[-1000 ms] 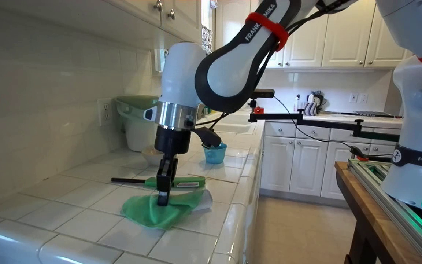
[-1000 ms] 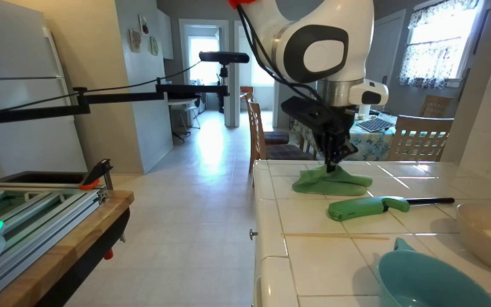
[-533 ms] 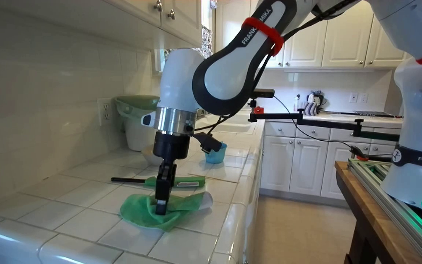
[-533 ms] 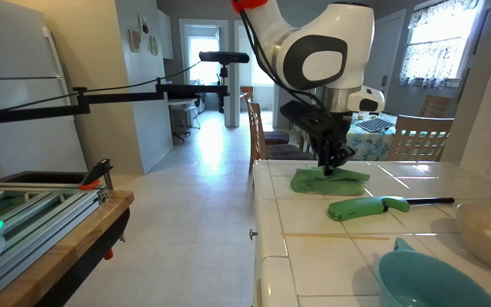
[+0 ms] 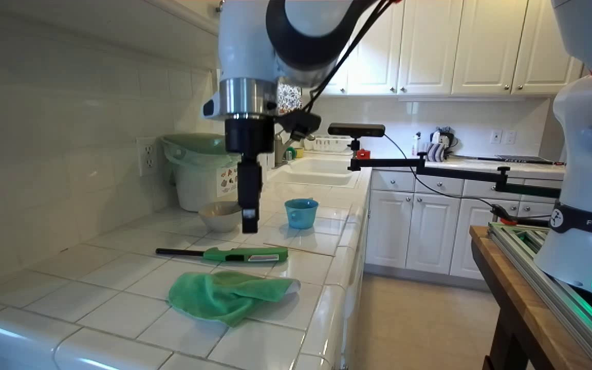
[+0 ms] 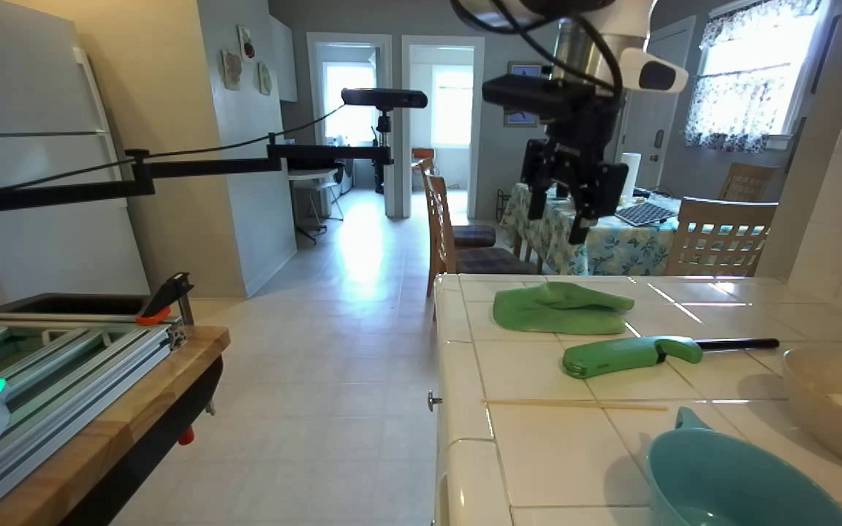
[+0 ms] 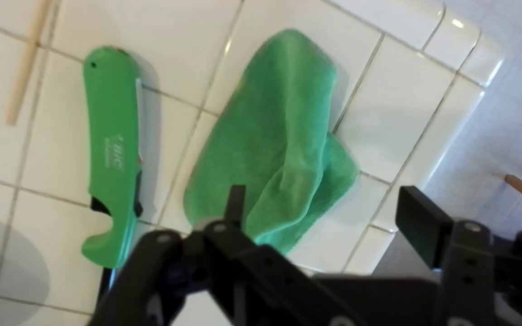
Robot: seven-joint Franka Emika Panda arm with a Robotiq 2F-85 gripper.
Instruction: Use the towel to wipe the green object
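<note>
A crumpled green towel [image 5: 219, 295] lies on the white tiled counter near its corner, seen also in the wrist view, where the towel [image 7: 261, 149] has a raised fold. Beside it rests the green object, a long-necked lighter [image 5: 247, 255] with a black tube; the lighter [image 7: 111, 145] and the towel are apart. My gripper [image 6: 558, 220] hangs well above the counter in both exterior views. Its jaws stand wide apart in the wrist view, with nothing between the fingers [image 7: 424, 226]. The lighter's black tube is partly hidden behind the gripper there.
A thin wooden stick [image 6: 574, 404] lies beyond the lighter. Farther along stand a blue cup [image 5: 301, 215], a beige bowl [image 5: 220, 217] and a lidded bin [image 5: 193, 177] by the wall. The counter's rounded edge [image 7: 442, 131] runs close past the towel.
My gripper was shut on the towel, then let go, opened wide and rose high above it. The towel stays on the counter, slightly flatter. The lighter has not moved.
</note>
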